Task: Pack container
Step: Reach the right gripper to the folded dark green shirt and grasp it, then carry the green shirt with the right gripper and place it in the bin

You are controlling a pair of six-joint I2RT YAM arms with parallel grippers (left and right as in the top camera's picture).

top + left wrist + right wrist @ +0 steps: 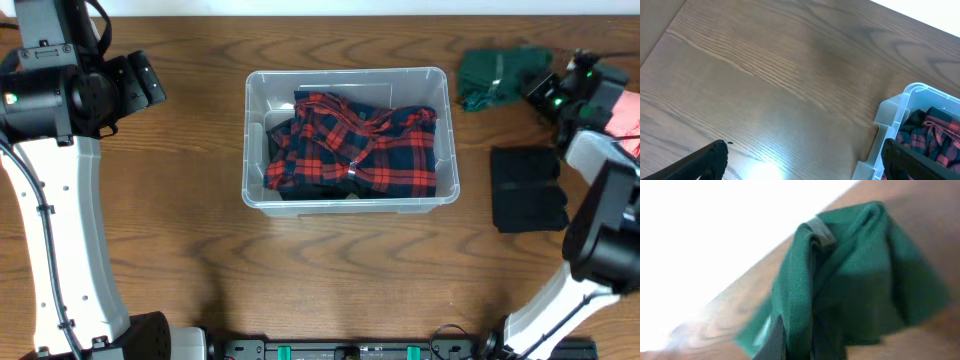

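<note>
The clear container [252,130] stands mid-table with a red and navy plaid shirt [355,148] lying inside it. Its corner and the shirt show in the left wrist view [892,112]. My left gripper [148,80] hovers left of the container, open and empty, its fingers spread wide over bare wood [805,165]. My right gripper [535,88] is at the far right, at the edge of a green garment [495,75]. In the right wrist view the green garment [855,275] is bunched up and pinched between my fingers [795,345].
A folded black garment [527,188] lies right of the container, near the right arm. A pink item [625,115] shows at the right edge. The table's back edge runs just behind the green garment.
</note>
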